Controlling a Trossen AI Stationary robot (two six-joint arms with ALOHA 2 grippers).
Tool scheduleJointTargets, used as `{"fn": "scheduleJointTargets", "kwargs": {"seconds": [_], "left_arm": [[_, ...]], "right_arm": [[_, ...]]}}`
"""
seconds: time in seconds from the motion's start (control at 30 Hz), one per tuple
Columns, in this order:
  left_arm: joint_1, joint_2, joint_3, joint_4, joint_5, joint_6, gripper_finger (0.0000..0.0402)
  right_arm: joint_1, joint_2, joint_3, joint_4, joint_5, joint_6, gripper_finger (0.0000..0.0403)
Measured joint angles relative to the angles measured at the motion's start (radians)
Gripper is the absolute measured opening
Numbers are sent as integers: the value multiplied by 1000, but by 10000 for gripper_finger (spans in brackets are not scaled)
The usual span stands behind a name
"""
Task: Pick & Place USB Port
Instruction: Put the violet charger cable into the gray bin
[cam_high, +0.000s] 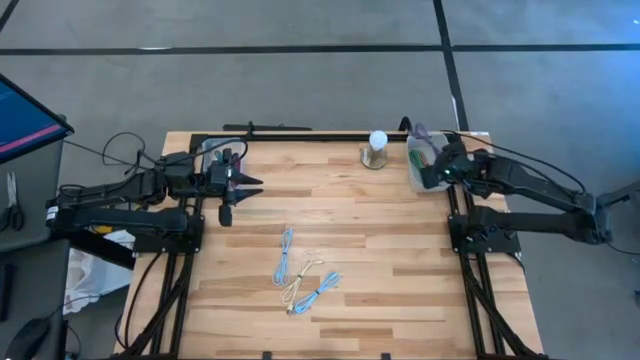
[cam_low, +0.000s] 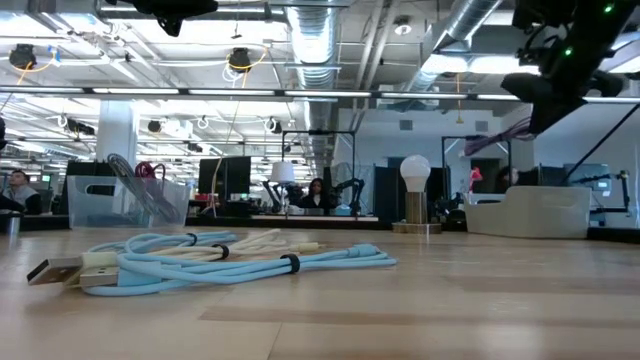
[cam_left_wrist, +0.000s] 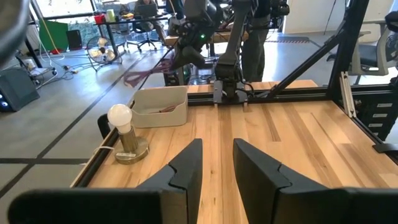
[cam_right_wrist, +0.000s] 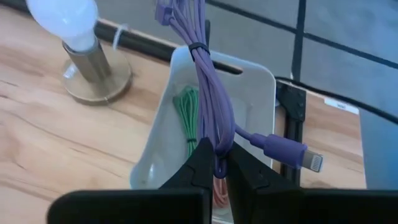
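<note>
Right end effector (cam_right_wrist: 214, 163) pinches the purple cable (cam_right_wrist: 208, 68) over the bin (cam_right_wrist: 261, 99).

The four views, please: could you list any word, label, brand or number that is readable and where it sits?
No readable text in any view.
The white label on the table's edge beside the white bin: print too small to read.
</note>
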Motion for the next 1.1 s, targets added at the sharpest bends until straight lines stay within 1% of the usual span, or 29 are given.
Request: {"fn": "scheduleJointTargets", "kwargs": {"seconds": [0.1,0.17,0.23,0.3,0.4,0.73,0.87,1.1], "left_arm": [[0,0,0,0,0,0,90],[0,0,0,-1,0,0,90],[0,0,0,-3,0,0,90],[0,0,0,-4,0,0,90],[0,0,0,-4,0,0,90],[0,0,0,-4,0,0,90],[0,0,0,-4,0,0,90],[0,0,0,-4,0,0,90]], "right_arm": [[-24,33,0,-24,-18,26,11],[-49,57,0,-112,-62,63,11],[-72,81,-14,-215,-64,124,11],[-84,100,-52,-260,-73,170,11],[-86,113,-89,-227,-123,172,11],[-92,139,-86,-101,-124,128,11],[-112,163,-86,-27,-124,79,11],[-153,239,-86,-22,-142,62,11]]}}
